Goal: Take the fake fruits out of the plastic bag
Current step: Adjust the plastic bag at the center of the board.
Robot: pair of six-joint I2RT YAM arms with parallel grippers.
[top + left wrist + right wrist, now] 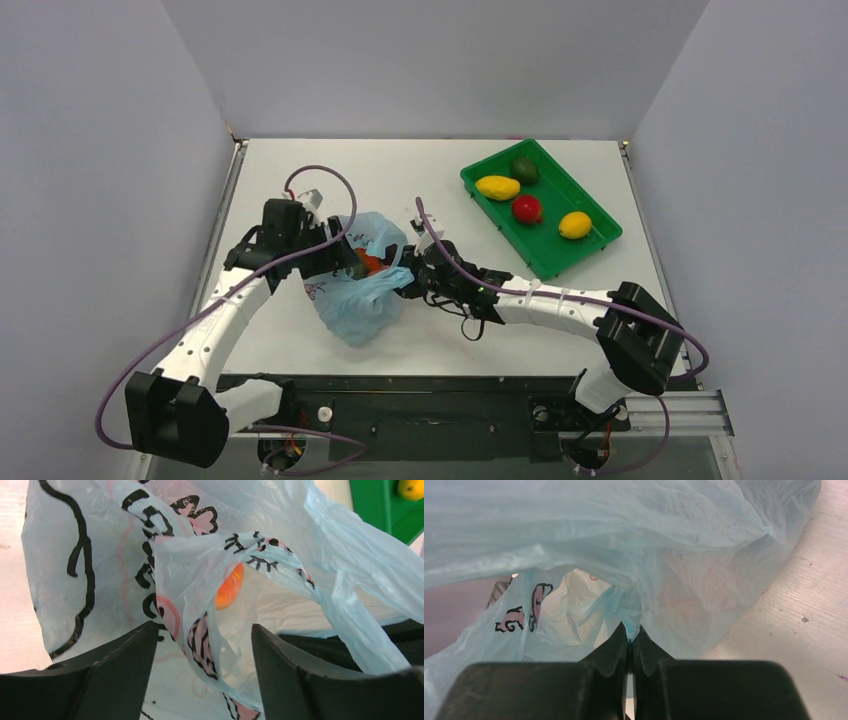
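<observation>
Left of centre on the table, the left gripper reaches into the mouth of the plastic bag, its jaws spread wide and released. In the left wrist view a crinkled fold of the pale blue film, printed with black and pink drawings, hangs between the two fingers without being pinched. Just beyond that fold, a glossy orange fake fruit shows through a gap in the plastic. From above it appears as a red-orange patch in the bag's opening, directly in front of the left fingertips. How many other fruits lie in the bag cannot be told.

The bag slumps on the table between the two arms, its bulk toward the near side. On its right edge the right gripper is clenched on a pinch of the film. The right wrist view shows its fingertips pressed together with a twist of blue plastic caught between them.

Far right, well apart from the bag, a green tray sits at an angle. It holds two yellow fruits, a dark green fruit and a red fruit.

The table is white and lightly scuffed, enclosed on three sides by plain pale grey walls.
</observation>
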